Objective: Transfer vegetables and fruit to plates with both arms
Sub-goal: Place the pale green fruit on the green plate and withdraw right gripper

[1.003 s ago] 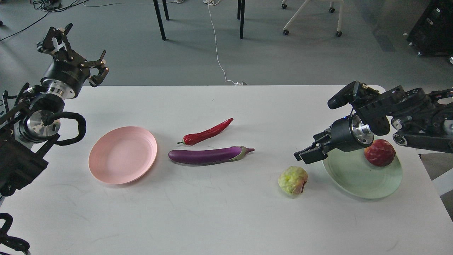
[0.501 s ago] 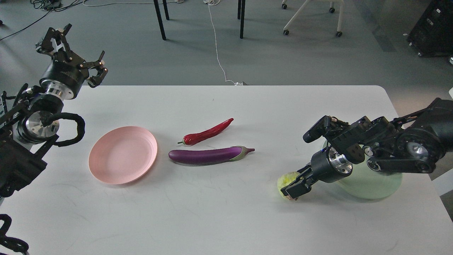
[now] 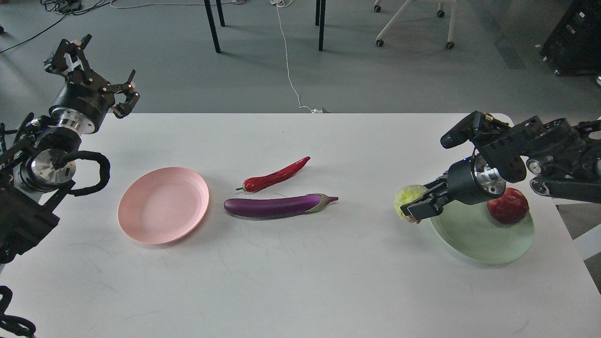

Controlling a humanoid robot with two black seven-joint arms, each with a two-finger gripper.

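The purple eggplant [image 3: 277,205] and the red chili pepper [image 3: 274,177] lie side by side at the table's middle. The pale pink plate [image 3: 163,205] sits empty to their left. The mint green plate [image 3: 483,232] sits at the right with the dark red fruit [image 3: 508,206] on its far rim. My right gripper [image 3: 415,206] is shut on the bumpy yellow-green fruit [image 3: 406,198] and holds it above the table just left of the green plate. My left gripper [image 3: 91,65] is open and empty, raised beyond the table's far left corner.
The white table [image 3: 300,281] ends at its far edge behind the vegetables and at its right edge just past the green plate. Table legs, a chair base and a white cable stand on the grey floor beyond.
My right gripper dropped onto the yellow-green fruit, closed on it, then lifted it up and right toward the green plate. My left gripper drifted slightly left.
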